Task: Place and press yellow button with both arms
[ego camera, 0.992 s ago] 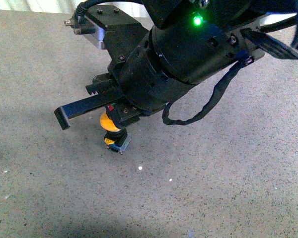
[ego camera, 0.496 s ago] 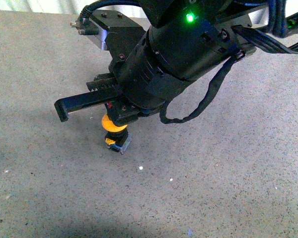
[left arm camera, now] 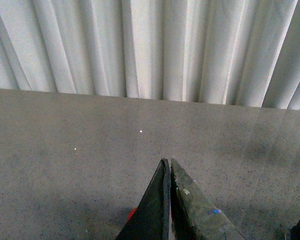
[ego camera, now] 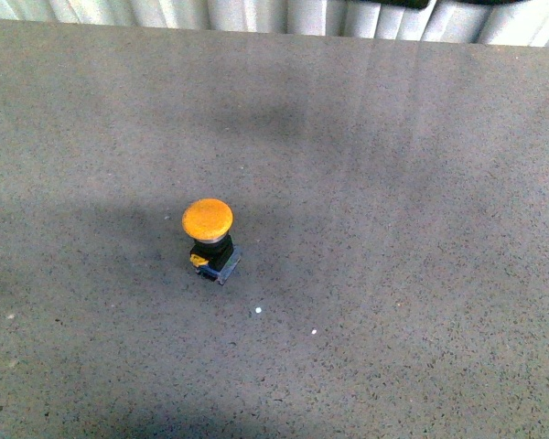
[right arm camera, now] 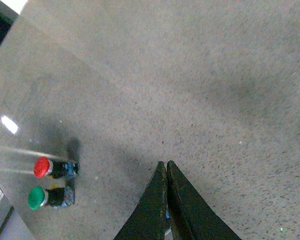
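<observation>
Gone from the front view is the bulky black arm that covered the scene half a second ago. The yellow button (ego camera: 210,238) now stands alone and upright near the middle of the speckled grey tabletop (ego camera: 421,274). It is a small mushroom-head push switch with a smooth domed orange-yellow cap, a black collar and a blue-grey square base. One press looks done. Whether it has been pressed by both arms cannot be read here, so that part may remain. From the left wrist, the left gripper (left arm camera: 167,162) shows two flat, scuffed black fingers lying together with nothing between them, above matte stone-like tabletop, with a pleated white curtain (left arm camera: 140,50) behind. A sliver of the orange cap shows at the frame's edge, well apart from the fingertips. From the right wrist, the right gripper (right arm camera: 165,165) is likewise closed and empty. A red-capped push button (right arm camera: 42,167) and a green-capped push button (right arm camera: 36,198) sit side by side near the tabletop's edge.
</observation>
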`<state>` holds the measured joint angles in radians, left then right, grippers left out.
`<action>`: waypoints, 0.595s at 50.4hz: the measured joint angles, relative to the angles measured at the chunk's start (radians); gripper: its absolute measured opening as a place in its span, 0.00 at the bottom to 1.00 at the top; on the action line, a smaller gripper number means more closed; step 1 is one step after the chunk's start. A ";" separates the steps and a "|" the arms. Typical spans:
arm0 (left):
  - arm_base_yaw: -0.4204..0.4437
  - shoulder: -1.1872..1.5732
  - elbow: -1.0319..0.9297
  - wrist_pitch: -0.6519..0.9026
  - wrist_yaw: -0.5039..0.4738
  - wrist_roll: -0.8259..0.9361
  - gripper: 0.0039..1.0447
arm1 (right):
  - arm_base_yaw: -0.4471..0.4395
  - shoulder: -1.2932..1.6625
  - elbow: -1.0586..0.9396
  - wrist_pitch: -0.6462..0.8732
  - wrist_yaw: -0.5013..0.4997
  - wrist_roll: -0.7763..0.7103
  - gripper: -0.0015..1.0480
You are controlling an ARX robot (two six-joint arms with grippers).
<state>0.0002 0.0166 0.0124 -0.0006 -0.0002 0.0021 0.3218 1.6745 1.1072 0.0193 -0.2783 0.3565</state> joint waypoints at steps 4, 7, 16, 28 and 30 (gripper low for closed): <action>0.000 0.000 0.000 0.000 0.000 0.000 0.01 | -0.050 -0.095 -0.058 0.037 0.002 0.001 0.13; 0.000 0.000 0.000 0.000 0.000 0.000 0.01 | -0.082 -0.150 -0.097 0.052 0.005 -0.007 0.21; 0.000 0.000 0.000 0.000 0.000 0.000 0.01 | -0.109 -0.288 -0.363 0.555 0.430 -0.230 0.02; 0.000 0.000 0.000 0.000 0.000 0.000 0.01 | -0.177 -0.459 -0.690 0.769 0.414 -0.336 0.01; 0.000 0.000 0.000 0.000 0.000 0.000 0.01 | -0.188 -0.489 -0.729 0.777 0.407 -0.341 0.01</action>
<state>0.0002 0.0166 0.0124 -0.0006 -0.0006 0.0021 0.1333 1.1851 0.3782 0.7963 0.1284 0.0154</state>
